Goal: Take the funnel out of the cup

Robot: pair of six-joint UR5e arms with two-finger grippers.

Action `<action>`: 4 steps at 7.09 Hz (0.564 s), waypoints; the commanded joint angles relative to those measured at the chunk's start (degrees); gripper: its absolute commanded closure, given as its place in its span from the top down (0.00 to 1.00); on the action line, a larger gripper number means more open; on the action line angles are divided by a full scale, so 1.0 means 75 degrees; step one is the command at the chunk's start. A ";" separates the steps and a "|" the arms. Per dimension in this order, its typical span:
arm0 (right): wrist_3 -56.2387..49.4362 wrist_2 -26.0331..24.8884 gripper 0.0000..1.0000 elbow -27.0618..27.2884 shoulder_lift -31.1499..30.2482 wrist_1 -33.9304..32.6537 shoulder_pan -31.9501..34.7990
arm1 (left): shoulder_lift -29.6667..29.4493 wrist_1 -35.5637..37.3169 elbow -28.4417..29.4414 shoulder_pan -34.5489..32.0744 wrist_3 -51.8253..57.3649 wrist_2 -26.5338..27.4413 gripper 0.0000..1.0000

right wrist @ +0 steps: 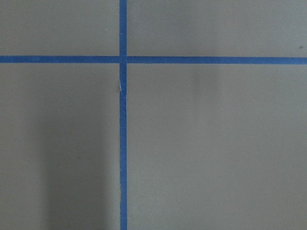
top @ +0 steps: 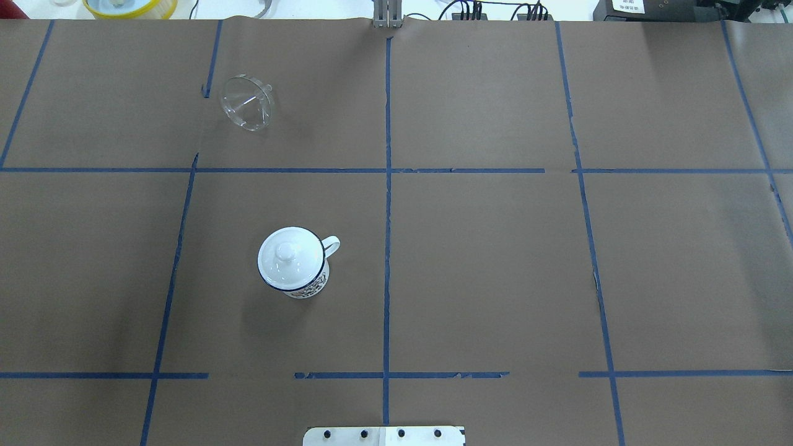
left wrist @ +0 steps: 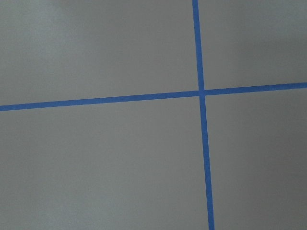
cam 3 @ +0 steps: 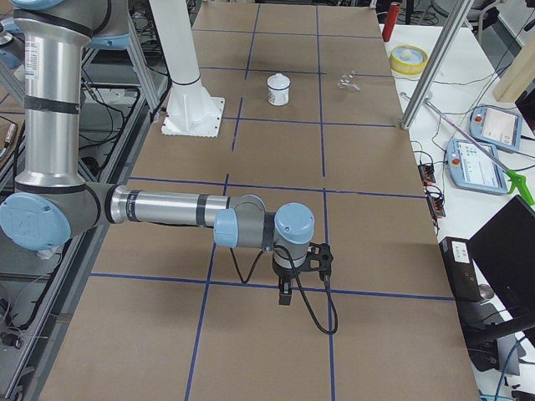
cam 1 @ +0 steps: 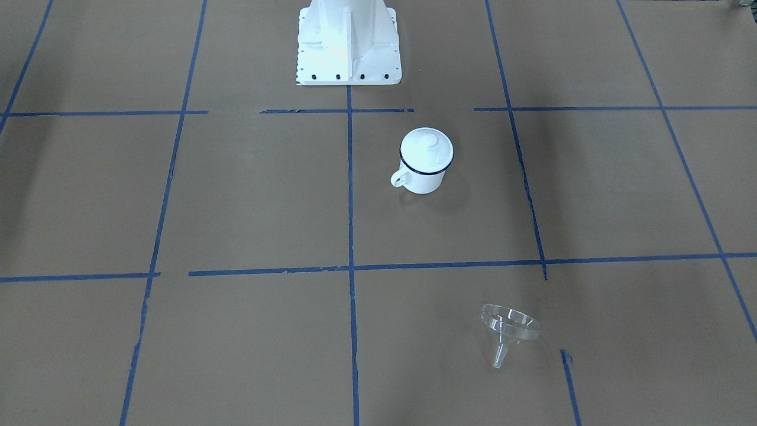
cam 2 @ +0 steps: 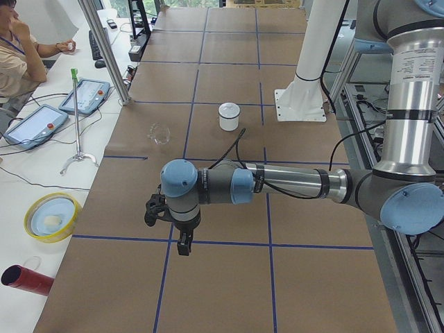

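Note:
The clear plastic funnel [cam 1: 510, 328] lies tipped on the brown table, apart from the cup and well away from it; it also shows in the overhead view [top: 248, 110]. The cup [cam 1: 423, 171] is a white enamel mug with a dark blue rim, standing upright with a white domed lid [top: 290, 257] on top. My left gripper [cam 2: 182, 246] and my right gripper [cam 3: 284, 298] hang over bare table at opposite ends, far from both objects. They show only in the side views, so I cannot tell whether they are open or shut. Both wrist views show just paper and blue tape.
The white robot base [cam 1: 348, 41] stands behind the cup. Beyond the table's edge opposite the base are a yellow bowl [cam 2: 50, 216], a red cylinder [cam 2: 24, 279], teach pendants [cam 2: 87, 95], a metal stand [cam 2: 75, 125] and a seated person [cam 2: 17, 48].

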 commanded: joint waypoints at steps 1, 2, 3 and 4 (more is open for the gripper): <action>0.0000 0.0000 1.00 0.0000 0.0000 0.0000 0.0000 | 0.0112 0.0002 -0.0032 0.0001 0.0000 -0.0038 1.00; 0.0000 0.0000 1.00 0.0000 0.0000 0.0000 0.0000 | 0.0124 0.0013 -0.0032 -0.0010 0.0000 -0.0038 1.00; 0.0000 0.0000 1.00 0.0000 0.0000 0.0000 0.0000 | 0.0182 0.0014 -0.0032 0.0001 0.0000 -0.0015 1.00; 0.0000 0.0000 1.00 0.0000 0.0000 0.0000 0.0000 | 0.0206 0.0014 -0.0044 -0.0010 0.0000 0.0020 1.00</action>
